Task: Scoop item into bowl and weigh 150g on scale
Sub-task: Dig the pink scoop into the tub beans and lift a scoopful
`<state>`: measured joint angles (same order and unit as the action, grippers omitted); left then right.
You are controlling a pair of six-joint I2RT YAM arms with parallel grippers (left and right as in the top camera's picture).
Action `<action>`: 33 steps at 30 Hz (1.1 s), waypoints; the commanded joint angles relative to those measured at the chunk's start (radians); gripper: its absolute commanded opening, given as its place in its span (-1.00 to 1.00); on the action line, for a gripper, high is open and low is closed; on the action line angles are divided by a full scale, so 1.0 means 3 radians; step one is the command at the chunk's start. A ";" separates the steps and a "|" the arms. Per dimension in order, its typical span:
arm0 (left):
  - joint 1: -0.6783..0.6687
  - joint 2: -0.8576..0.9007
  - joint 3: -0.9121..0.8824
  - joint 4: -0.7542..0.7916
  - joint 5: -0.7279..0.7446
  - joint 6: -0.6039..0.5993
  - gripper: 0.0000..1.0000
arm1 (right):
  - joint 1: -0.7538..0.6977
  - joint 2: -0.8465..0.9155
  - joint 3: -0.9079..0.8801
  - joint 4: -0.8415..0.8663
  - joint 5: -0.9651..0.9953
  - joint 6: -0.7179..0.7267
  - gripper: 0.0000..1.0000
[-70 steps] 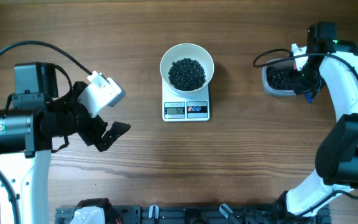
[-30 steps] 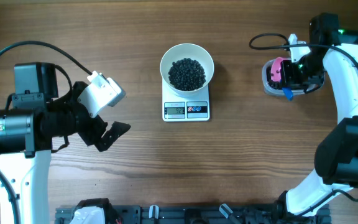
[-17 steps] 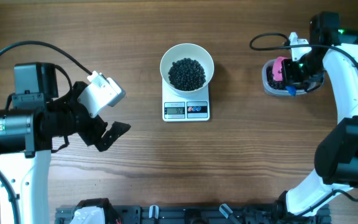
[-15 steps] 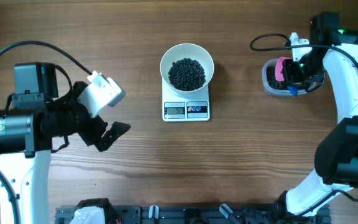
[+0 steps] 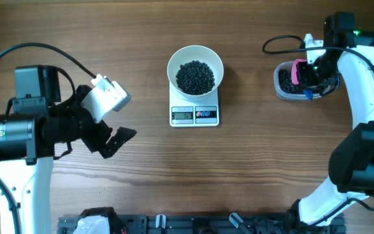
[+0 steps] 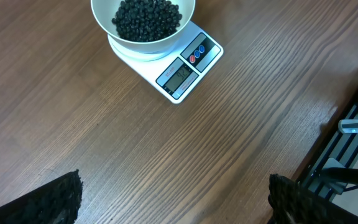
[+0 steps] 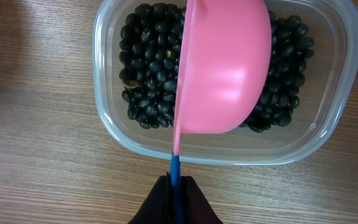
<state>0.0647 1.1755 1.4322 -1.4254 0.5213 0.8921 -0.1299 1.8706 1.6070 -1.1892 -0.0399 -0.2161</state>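
Note:
The white bowl [image 5: 195, 69] stands on the white scale [image 5: 195, 114] and holds a heap of black beans [image 5: 195, 77]; the left wrist view shows the same bowl [image 6: 143, 25] and scale [image 6: 180, 70] at the top. More black beans [image 7: 148, 74] fill a clear plastic tub [image 5: 289, 82] at the right. My right gripper [image 7: 176, 186] is shut on the blue handle of a pink scoop [image 7: 225, 68], whose cup hangs turned on edge over the tub [image 7: 135, 137]. My left gripper [image 6: 173, 199] stands open over bare wood, far left of the scale.
A black rail with fixtures [image 5: 200, 224] runs along the table's front edge. The right arm's cable [image 5: 281, 45] loops over the table behind the tub.
The right gripper has shifted the pink scoop over the tub and turned it more on edge. The left arm has not moved.

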 commanded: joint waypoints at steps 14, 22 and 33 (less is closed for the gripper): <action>-0.0013 0.0009 -0.0018 -0.0003 -0.0006 -0.0032 1.00 | -0.0017 0.0058 0.0304 -0.0595 0.0398 -0.0270 -0.92; -0.0013 0.0009 -0.0018 -0.0003 -0.0006 -0.0032 1.00 | -0.0017 0.0107 0.0393 -0.0460 0.0783 -0.0470 -0.92; -0.0013 0.0009 -0.0018 -0.0003 -0.0006 -0.0032 1.00 | 0.0184 0.0608 0.0390 -0.0287 0.1212 -0.0604 -0.91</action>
<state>0.0647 1.1755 1.4322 -1.4258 0.5213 0.8921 -0.0975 2.0201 1.7035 -1.2892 0.2680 -0.3737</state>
